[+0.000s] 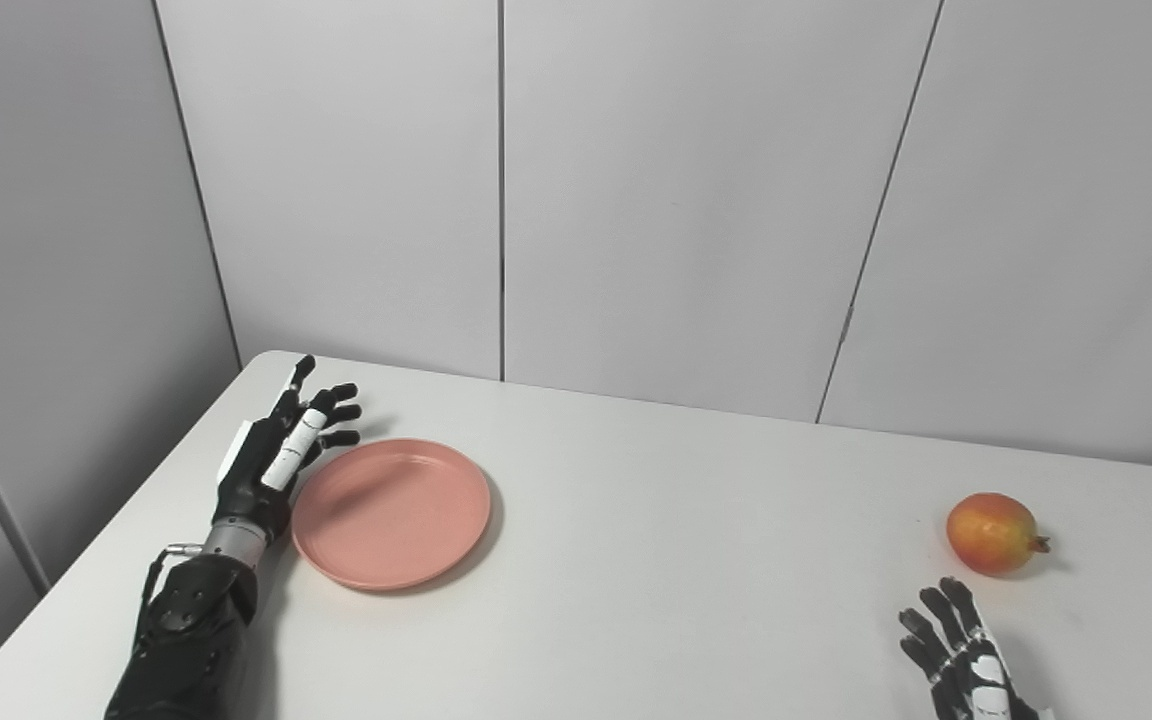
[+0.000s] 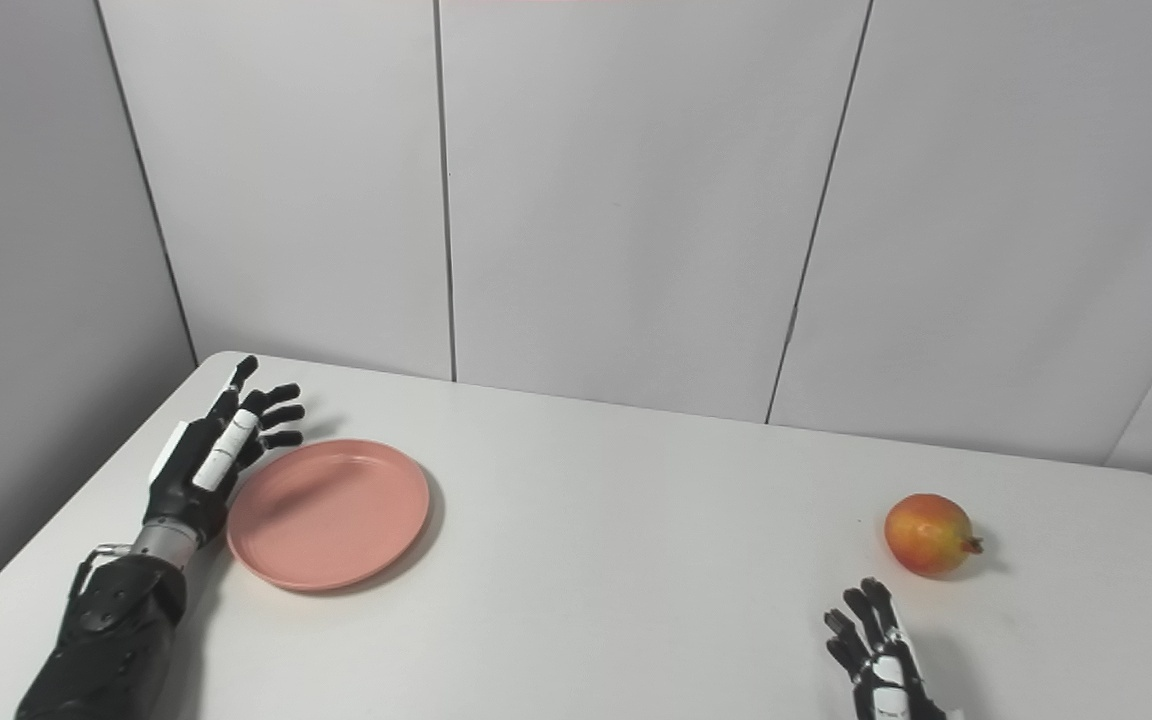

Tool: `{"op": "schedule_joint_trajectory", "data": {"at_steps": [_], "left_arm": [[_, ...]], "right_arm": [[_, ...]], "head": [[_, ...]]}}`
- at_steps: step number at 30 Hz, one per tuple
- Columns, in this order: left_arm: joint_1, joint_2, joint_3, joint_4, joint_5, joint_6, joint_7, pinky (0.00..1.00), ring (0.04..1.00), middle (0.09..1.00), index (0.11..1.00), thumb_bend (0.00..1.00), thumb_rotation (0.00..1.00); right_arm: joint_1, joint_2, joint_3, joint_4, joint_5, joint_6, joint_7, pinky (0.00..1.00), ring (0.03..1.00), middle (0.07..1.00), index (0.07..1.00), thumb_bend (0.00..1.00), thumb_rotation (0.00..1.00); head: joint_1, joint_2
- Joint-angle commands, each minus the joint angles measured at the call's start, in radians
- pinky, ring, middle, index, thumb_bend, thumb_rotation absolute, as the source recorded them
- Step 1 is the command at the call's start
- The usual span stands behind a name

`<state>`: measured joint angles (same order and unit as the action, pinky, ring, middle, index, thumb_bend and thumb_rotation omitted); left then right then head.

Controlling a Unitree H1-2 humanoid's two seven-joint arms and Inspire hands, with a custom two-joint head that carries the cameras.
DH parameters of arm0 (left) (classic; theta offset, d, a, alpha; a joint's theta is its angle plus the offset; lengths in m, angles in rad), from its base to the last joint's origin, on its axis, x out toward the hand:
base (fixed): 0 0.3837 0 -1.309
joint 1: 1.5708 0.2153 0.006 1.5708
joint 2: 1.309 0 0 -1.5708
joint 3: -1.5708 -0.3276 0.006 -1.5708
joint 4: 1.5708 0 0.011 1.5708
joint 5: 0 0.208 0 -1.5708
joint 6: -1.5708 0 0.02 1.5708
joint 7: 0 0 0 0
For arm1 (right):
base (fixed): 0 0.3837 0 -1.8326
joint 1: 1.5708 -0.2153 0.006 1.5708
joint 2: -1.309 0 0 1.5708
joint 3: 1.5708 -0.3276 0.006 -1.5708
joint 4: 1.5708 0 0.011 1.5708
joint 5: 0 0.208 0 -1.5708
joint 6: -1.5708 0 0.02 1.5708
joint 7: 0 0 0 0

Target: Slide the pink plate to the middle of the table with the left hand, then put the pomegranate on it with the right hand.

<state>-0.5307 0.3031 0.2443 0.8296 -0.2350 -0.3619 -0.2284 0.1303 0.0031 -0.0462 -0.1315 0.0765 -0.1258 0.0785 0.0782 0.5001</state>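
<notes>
The pink plate (image 1: 391, 512) lies flat on the left part of the white table (image 1: 656, 560). My left hand (image 1: 281, 450) stands on edge right against the plate's left rim, fingers spread and holding nothing. The pomegranate (image 1: 991, 533), red and yellow, rests at the right side of the table. My right hand (image 1: 961, 660) is low at the bottom edge, just in front of the fruit and apart from it, fingers extended and empty; its palm is cut off by the frame.
Grey wall panels (image 1: 636, 200) rise straight behind the table's far edge. The table's left edge runs close beside my left forearm (image 1: 186, 630). Bare tabletop stretches between the plate and the pomegranate.
</notes>
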Motion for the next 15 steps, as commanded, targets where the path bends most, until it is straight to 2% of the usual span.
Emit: {"op": "schedule_joint_trajectory", "data": {"at_steps": [1,4,9,12,15], "left_arm": [[0.013,-0.035,-0.004,-0.016,-0.009,0.029,0.022,0.72,0.795,0.802,0.985,0.88,0.75],[0.022,-0.049,-0.024,-0.050,0.018,0.062,0.051,0.72,0.803,0.818,0.998,0.87,0.80],[0.038,-0.080,-0.038,-0.118,0.035,0.120,0.091,0.73,0.803,0.810,1.000,0.82,0.80],[0.045,-0.089,-0.049,-0.133,0.043,0.129,0.097,0.71,0.797,0.811,1.000,0.77,0.81],[0.046,-0.094,-0.057,-0.131,0.046,0.136,0.099,0.71,0.797,0.814,1.000,0.79,0.81]], "right_arm": [[0.077,-0.011,0.005,0.019,-0.002,0.007,0.000,0.91,0.881,0.927,0.939,0.66,1.00],[0.077,-0.011,0.006,0.017,-0.002,0.009,0.000,0.90,0.875,0.923,0.934,0.67,1.00],[0.079,-0.008,0.008,0.011,-0.004,0.012,-0.002,0.90,0.876,0.924,0.935,0.68,1.00],[0.079,-0.007,0.009,0.007,-0.007,0.017,-0.005,0.89,0.875,0.924,0.935,0.68,1.00],[0.081,-0.006,0.011,0.001,-0.013,0.022,-0.007,0.89,0.869,0.921,0.933,0.67,1.00]], "head": [[0.001,0.000],[0.000,0.003],[0.001,0.007],[0.000,0.009],[0.001,0.011]]}}
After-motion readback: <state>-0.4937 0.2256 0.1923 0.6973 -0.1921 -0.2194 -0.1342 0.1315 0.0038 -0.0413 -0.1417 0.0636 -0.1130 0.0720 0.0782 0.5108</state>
